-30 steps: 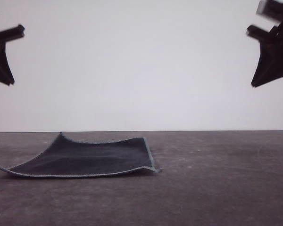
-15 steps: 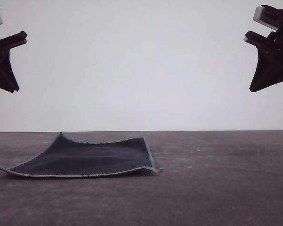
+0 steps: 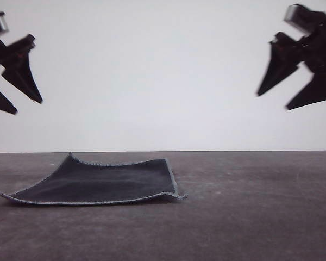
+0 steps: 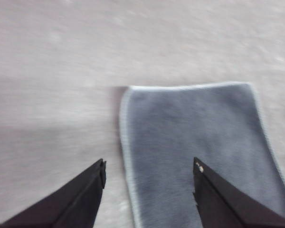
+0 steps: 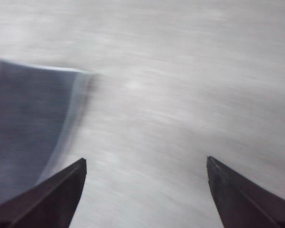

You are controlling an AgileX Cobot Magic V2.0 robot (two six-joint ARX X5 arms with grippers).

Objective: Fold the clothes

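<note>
Lying flat, lower left of frame — cloth (image 3: 100, 182), charcoal face up, on the table (image 3: 250, 217).
Left gripper (image 3: 28, 107) and right gripper (image 3: 271, 102) — jaws apart, raised at upper corners.

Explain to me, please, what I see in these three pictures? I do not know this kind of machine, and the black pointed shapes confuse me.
It is a robot with two arms. The front picture looks forward over a dark table. The black shapes in its top corners are the left gripper and the right gripper, both open, raised in the air and holding nothing. The other two pictures come from cameras on each wrist, looking down past that gripper's two fingers: left gripper, right gripper. On the table lies one dark grey cloth with a light hem, spread flat, one corner slightly lifted. It also shows in the left wrist picture and, blurred, in the right one.
</note>
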